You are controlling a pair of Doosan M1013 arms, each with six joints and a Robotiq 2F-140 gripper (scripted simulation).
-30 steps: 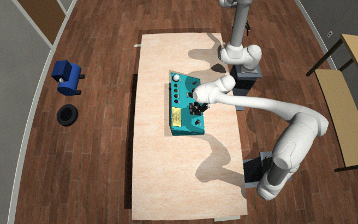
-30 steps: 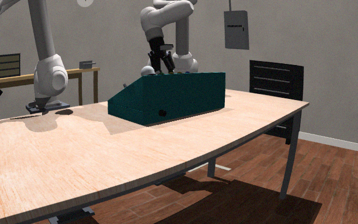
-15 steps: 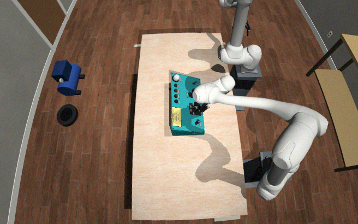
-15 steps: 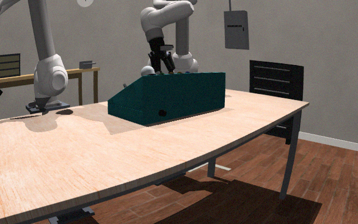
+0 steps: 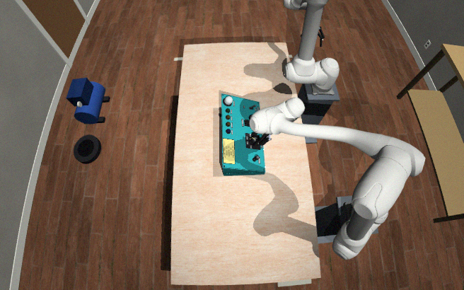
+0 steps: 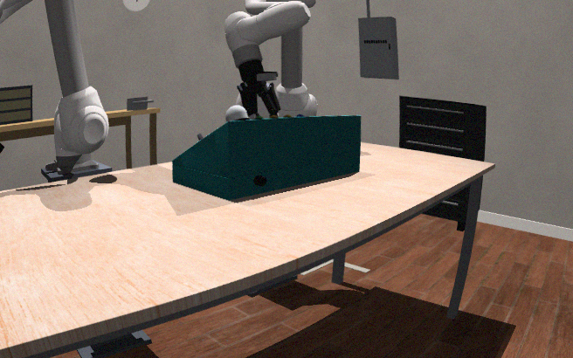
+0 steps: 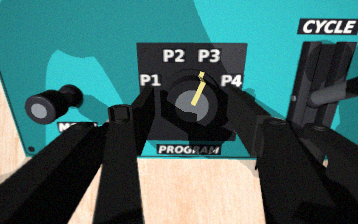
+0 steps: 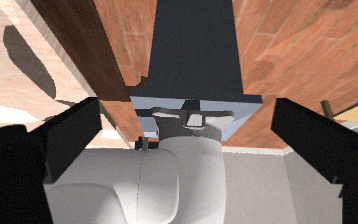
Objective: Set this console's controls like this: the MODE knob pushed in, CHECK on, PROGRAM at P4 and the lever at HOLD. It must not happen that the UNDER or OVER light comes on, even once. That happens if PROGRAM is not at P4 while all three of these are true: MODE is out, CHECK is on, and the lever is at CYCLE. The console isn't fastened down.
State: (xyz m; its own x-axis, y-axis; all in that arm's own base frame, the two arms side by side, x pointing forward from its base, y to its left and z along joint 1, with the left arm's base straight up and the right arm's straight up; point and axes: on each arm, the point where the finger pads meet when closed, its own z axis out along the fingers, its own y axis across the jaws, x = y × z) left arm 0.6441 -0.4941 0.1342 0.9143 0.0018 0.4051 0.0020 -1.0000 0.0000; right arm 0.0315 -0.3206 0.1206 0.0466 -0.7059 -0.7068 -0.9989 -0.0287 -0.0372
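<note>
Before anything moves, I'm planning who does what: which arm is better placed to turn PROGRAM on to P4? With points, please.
Left, I'd say: its gripper (image 5: 259,139) (image 6: 263,114) (image 7: 192,112) straddles the PROGRAM knob (image 7: 192,106), whose pointer is near P3. The right gripper (image 8: 187,113) hangs open beyond the table's edge.

The long, pale wood-topped bench (image 5: 205,226) (image 6: 131,262) stands on dark metal legs over a brown plank floor (image 5: 134,198) (image 6: 524,279), its top grained and its near edge, in the exterior view, showing a darker rim. Directly on it lies one thing, a teal console (image 5: 242,169) (image 6: 297,150) with a sloped face, set between the two long edges and well apart from both short ones. Shadows fall across the wood beside the console and out to the edge nearest the arm pedestals.
</note>
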